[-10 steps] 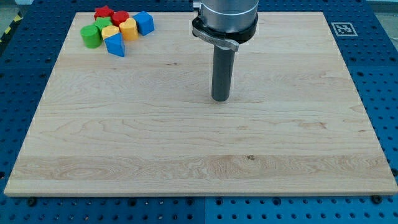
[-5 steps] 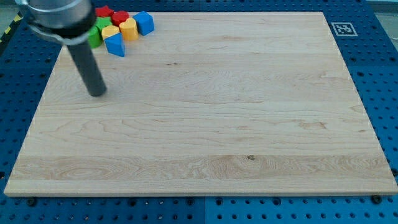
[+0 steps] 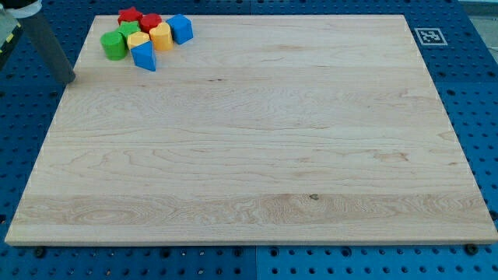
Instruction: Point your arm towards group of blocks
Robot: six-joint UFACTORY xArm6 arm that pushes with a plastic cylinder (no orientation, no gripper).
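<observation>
Showing my tip (image 3: pixel 68 80) at the left edge of the pale wood-grain worktop (image 3: pixel 257 155), having swept leftward from mid-board and passed below the block cluster (image 3: pixel 145 35); it now overshoots, just left of and below the green cylinder (image 3: pixel 113 46). The cluster sits at the worktop's top-left: glossy red, yellow, green and blue pieces, touching. No hand exists; the rod ends bluntly.

It looks like a robot lab: a wooden desk (image 3: pixel 257 155) sits on a blue metal base with holes (image 3: pixel 482 117), with a square black-and-white tag (image 3: pixel 429 36).
</observation>
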